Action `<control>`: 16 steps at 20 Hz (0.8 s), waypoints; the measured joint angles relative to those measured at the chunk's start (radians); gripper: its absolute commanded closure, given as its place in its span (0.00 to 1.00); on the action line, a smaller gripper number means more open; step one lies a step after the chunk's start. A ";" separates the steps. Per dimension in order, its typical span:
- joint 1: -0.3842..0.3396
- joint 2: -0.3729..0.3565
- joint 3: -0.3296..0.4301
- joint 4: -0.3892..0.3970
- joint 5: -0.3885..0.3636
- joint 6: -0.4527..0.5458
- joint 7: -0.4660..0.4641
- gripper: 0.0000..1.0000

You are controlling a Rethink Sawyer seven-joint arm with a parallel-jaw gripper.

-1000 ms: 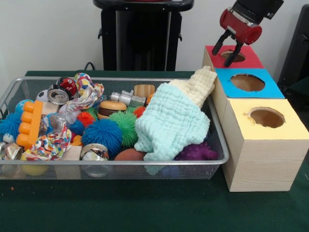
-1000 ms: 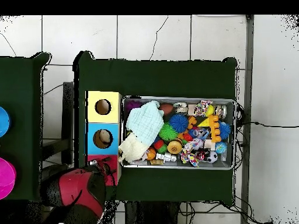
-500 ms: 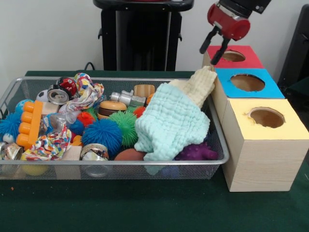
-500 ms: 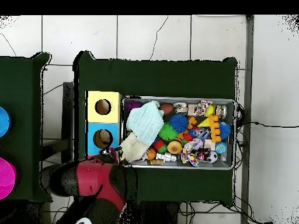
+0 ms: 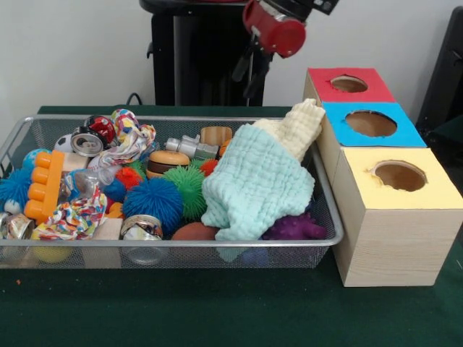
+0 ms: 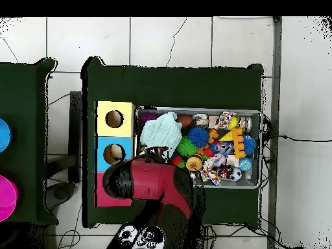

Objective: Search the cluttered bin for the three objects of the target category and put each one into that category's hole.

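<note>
From the front, the gripper point(image 5: 249, 65) hangs open and empty, high above the far side of the bin point(image 5: 166, 254). The toys point(image 5: 152, 199) and the cloths point(image 5: 257, 181) lie below it, toward the camera.

From above, the red arm point(image 6: 152, 188) covers the bin's point(image 6: 261, 149) box-side end, so the toys point(image 6: 217, 146) lie off to its side.

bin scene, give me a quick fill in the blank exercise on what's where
1. The box nearest the camera in the front view has a ____ top.
2. The box between the other two has a ____ top.
3. The mint cloth lies partly over a ____ spiky ball at the wire bin's front corner.
4. The gripper hangs empty above the bin's ____ edge.

Missing words: yellow; blue; purple; far
</note>
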 measured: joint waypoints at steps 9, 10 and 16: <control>-0.137 0.012 0.066 -0.060 -0.153 -0.012 0.000 0.00; -0.147 0.018 0.073 -0.067 -0.177 -0.019 0.000 0.00; -0.190 0.045 0.100 -0.099 -0.277 -0.068 0.000 0.00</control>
